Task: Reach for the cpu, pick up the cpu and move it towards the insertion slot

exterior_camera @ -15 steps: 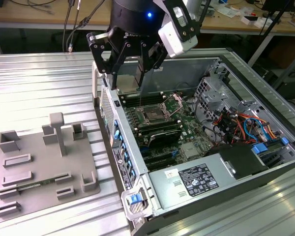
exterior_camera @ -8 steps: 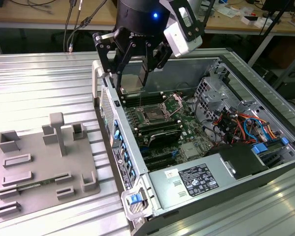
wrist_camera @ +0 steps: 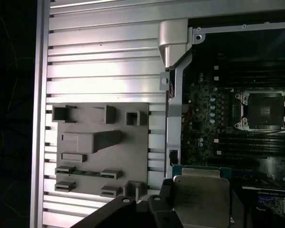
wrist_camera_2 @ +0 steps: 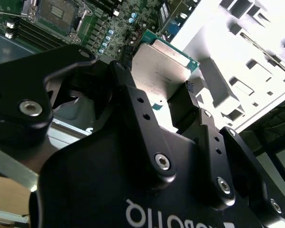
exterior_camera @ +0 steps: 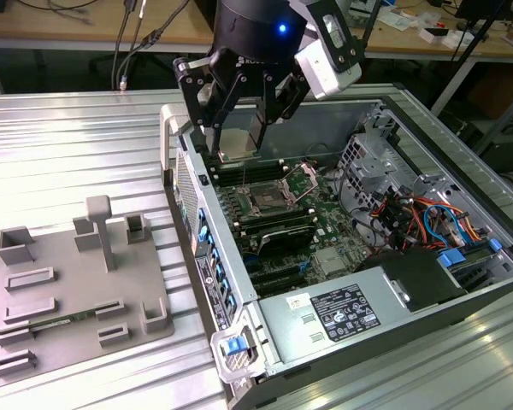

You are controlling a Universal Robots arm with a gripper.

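Silvery cpu (wrist_camera_2: 159, 66) sits clamped in the gripper (exterior_camera: 239, 137) above the open computer case (exterior_camera: 462, 162), apparently clear of the insertion slot (exterior_camera: 265, 202).

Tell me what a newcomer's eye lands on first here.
The black gripper holds the cpu in its jaws, lifted above the open computer case. Below it, on the green motherboard, lies the insertion slot with its shiny frame. On the exterior view's left, a grey plastic tray lies on the ribbed metal table.
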